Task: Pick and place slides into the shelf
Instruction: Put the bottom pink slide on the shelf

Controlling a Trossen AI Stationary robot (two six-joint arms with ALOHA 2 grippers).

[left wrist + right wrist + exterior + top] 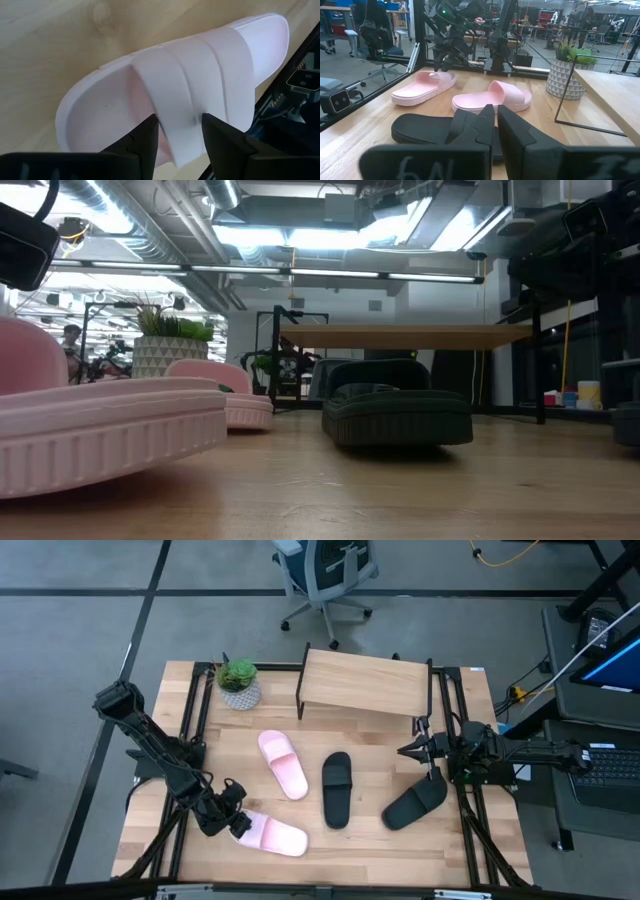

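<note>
A light pink slide (275,835) (100,430) lies near the table's front left, with my left gripper (236,824) (180,122) closing on its strap. A second pink slide (283,764) lies mid-table on its sole. Two black slides (337,788) (415,803) lie to its right, also flat on their soles. The shelf (365,683), a light plank on a thin black frame, stands at the table's far edge. My right gripper (405,751) (495,112) waits shut at the right, level, above the right black slide. My left gripper has the pink slide's strap (180,115) between its two fingers, near where the strap meets the sole's side. One finger (145,137) stands at the strap's edge over the footbed, the other (220,137) over the strap's ribbed face. The fingers slant down from the table's left. The slide lies about level.
A potted plant (238,685) in a white patterned pot stands left of the shelf at the far edge. Black frame rails run along both table sides. An office chair (325,575) stands beyond the table. Bare wood lies in front of the shelf.
</note>
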